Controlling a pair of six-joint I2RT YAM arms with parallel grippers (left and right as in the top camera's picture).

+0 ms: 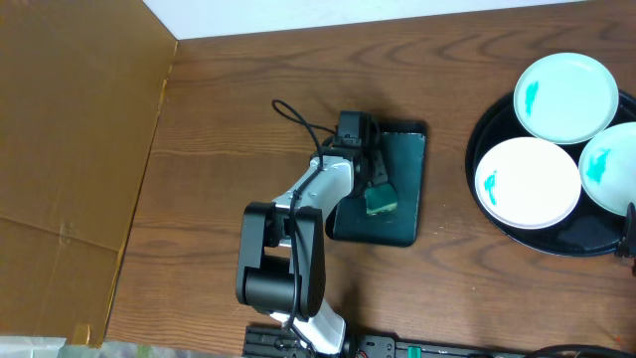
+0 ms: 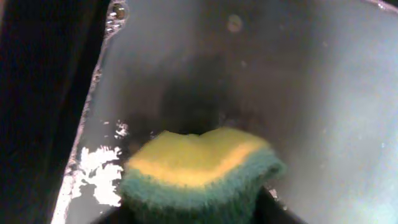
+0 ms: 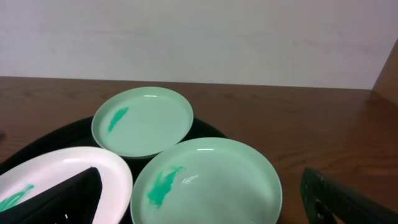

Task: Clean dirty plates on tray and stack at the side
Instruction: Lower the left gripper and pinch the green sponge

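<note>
A brown wooden surface (image 1: 248, 80) fills the room's middle, with a cardboard panel (image 1: 70, 129) along its left side. At the far right edge sits the round black tray (image 1: 571, 241), carrying all three plates (image 1: 527, 181) side by side, none stacked. The white one nearest the surface's middle has a small teal smear at its left rim. The pale aqua one (image 1: 564, 96) behind it has a streak on its left half, and the third (image 1: 611, 164), cut off by the picture's edge, is streaked too.

The white-and-black left arm (image 1: 283, 264) reaches from the near edge to a small rectangular dark tray (image 1: 407, 149) at the centre, well apart from the round one. There the left tool (image 1: 376, 189) is pinching a yellow-and-green sponge (image 2: 199, 168), which buckles upward just over the wet tray floor. The right tool (image 3: 200, 186) hangs above the plates with its fingers (image 3: 68, 196) spread wide, gripping nothing.
</note>
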